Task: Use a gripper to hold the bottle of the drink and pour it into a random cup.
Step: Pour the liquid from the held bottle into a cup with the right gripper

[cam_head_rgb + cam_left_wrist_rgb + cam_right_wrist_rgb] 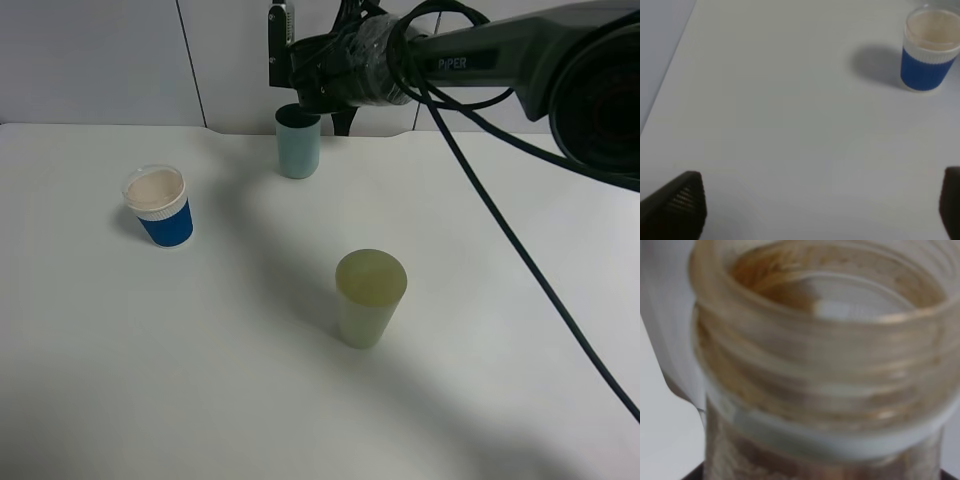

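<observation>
My right gripper (303, 78) reaches across to the back middle of the table and is shut on the bottle (280, 35). It holds the bottle tipped just above the teal cup (298, 150). The right wrist view is filled by the bottle's open pale threaded neck (820, 340), with the brown drink (765, 270) inside it. My left gripper (815, 210) is open and empty low over bare table. Its fingertips (680, 205) show at the frame's lower corners. It is out of the exterior view.
A blue cup with a white rim (160, 210) stands at the left and also shows in the left wrist view (927, 50). A pale yellow-green cup (368, 300) stands in the middle front. The right arm's cable (520, 250) hangs over the white table (500, 380).
</observation>
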You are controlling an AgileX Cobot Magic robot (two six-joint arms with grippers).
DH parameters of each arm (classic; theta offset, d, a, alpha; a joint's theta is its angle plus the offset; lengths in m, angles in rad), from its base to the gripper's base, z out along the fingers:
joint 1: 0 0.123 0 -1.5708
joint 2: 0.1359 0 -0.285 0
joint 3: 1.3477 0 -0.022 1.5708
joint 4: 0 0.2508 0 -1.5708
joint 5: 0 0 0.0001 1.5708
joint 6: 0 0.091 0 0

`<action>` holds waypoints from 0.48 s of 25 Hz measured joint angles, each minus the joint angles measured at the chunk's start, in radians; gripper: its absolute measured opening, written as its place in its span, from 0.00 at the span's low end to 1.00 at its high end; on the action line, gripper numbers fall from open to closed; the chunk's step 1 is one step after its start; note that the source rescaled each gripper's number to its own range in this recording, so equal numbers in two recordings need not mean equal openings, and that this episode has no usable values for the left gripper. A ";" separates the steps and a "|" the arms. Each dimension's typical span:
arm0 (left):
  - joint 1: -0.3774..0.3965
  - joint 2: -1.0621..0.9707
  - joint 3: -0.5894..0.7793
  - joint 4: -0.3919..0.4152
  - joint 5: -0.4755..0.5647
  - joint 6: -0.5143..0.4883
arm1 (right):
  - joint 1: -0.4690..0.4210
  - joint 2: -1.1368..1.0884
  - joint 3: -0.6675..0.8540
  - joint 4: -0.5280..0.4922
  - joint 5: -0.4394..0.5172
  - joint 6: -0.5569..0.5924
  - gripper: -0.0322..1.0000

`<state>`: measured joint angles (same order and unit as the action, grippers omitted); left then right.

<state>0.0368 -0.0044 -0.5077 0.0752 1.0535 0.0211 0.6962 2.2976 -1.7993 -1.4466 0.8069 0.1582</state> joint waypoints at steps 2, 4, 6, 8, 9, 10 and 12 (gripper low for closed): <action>0.000 0.000 0.000 0.000 0.000 0.000 | 0.000 0.000 0.000 -0.006 0.002 -0.019 0.03; 0.000 0.000 0.000 0.000 0.000 0.000 | 0.000 0.000 0.000 -0.012 0.003 -0.045 0.03; 0.000 0.000 0.000 0.000 0.000 0.000 | 0.000 0.000 0.000 -0.013 0.003 -0.064 0.03; 0.000 0.000 0.000 0.000 0.000 0.000 | 0.000 0.000 0.000 -0.013 0.004 -0.083 0.03; 0.000 0.000 0.000 0.000 0.000 0.000 | 0.000 0.000 0.000 -0.013 0.004 -0.087 0.03; 0.000 0.000 0.000 0.000 0.000 0.000 | 0.000 0.000 0.000 -0.013 0.007 -0.089 0.03; 0.000 0.000 0.000 0.000 0.000 0.000 | 0.000 0.000 0.000 -0.013 0.012 -0.096 0.03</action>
<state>0.0368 -0.0044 -0.5077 0.0752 1.0535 0.0211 0.6962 2.2976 -1.7993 -1.4594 0.8185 0.0620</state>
